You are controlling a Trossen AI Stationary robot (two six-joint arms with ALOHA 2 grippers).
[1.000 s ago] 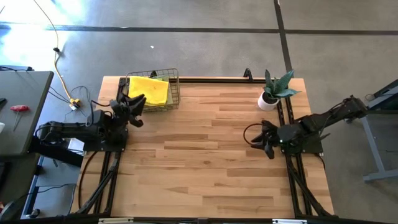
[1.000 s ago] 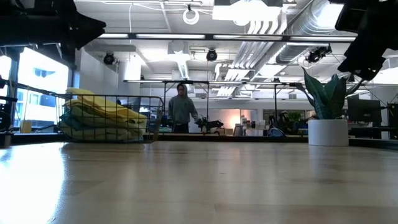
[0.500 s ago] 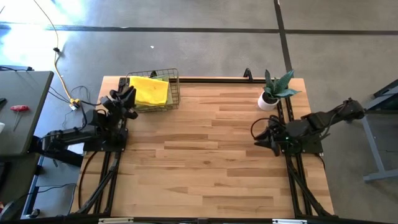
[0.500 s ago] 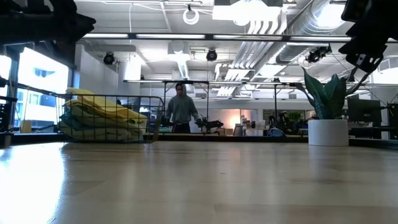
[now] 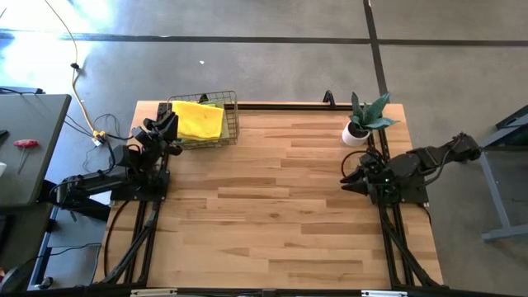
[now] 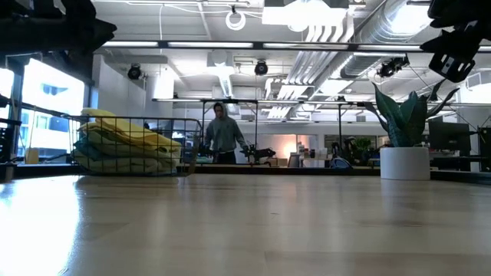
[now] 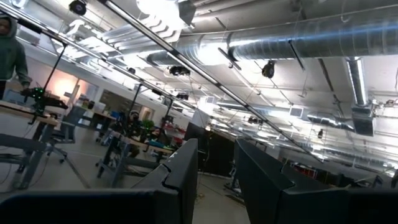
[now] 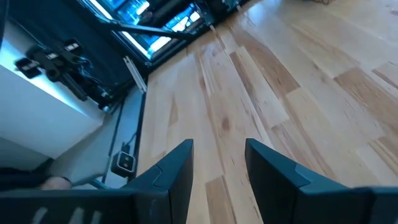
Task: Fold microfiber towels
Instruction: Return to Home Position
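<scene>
The microfiber towels (image 5: 199, 120) lie stacked in a wire basket (image 5: 231, 124) at the table's far left, a bright yellow one on top. In the low view the pile (image 6: 123, 144) fills the basket to its rim. My left gripper (image 5: 162, 130) hovers open just left of the basket, tilted upward; its fingers (image 7: 186, 171) frame only the ceiling and the room beyond. My right gripper (image 5: 350, 180) hangs open over the table's right side, pointing slantwise down at bare wood (image 8: 261, 81). Nothing is between either pair of fingers.
A potted plant (image 5: 363, 120) in a white pot stands at the far right, close behind my right arm. Black frame rails run along the table's left and right sides. The wide wooden middle (image 5: 264, 198) lies between the arms. A person (image 6: 222, 134) stands far behind the table.
My left gripper has swung away from the basket's near side toward the table's far left corner and tipped upward, then held still. My right gripper has risen. Neither has opened or shut. The towels have stayed put.
</scene>
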